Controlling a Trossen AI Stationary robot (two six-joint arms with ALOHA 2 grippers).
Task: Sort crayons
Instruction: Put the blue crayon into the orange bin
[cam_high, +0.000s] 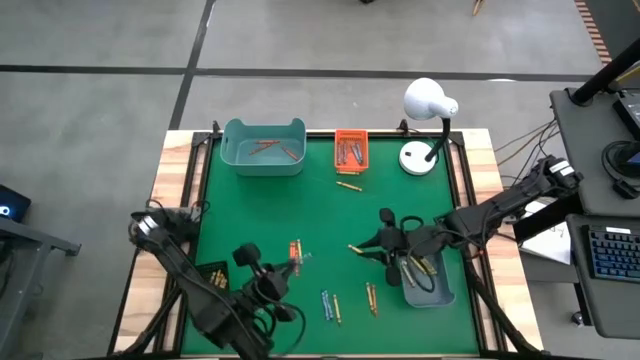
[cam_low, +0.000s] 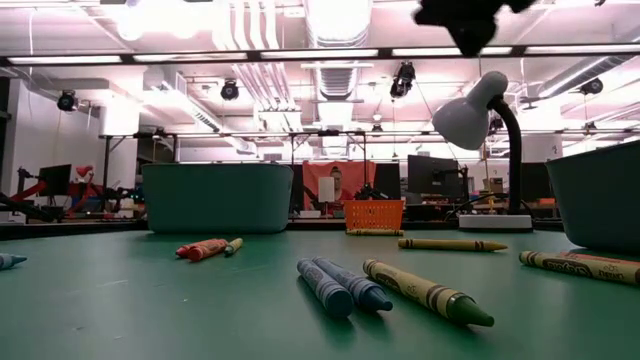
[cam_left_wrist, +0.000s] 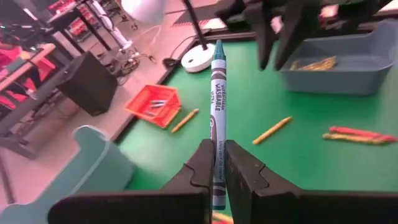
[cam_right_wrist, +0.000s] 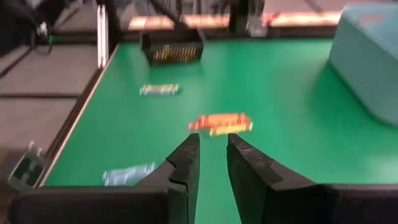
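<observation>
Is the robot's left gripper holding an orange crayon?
No, the left gripper is shut on a teal crayon, which stands up between its fingers.

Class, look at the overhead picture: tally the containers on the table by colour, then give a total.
Teal bin: 1
Orange tray: 1
Blue-grey bin: 1
Black tray: 1
Total: 4

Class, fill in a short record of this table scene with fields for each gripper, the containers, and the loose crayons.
Left gripper: shut on a teal crayon, held upright.
Right gripper: empty, fingers slightly apart, above the green mat.
Containers: teal bin, orange basket, grey bin, black tray.
Loose crayons: scattered; blue pair side by side.
</observation>
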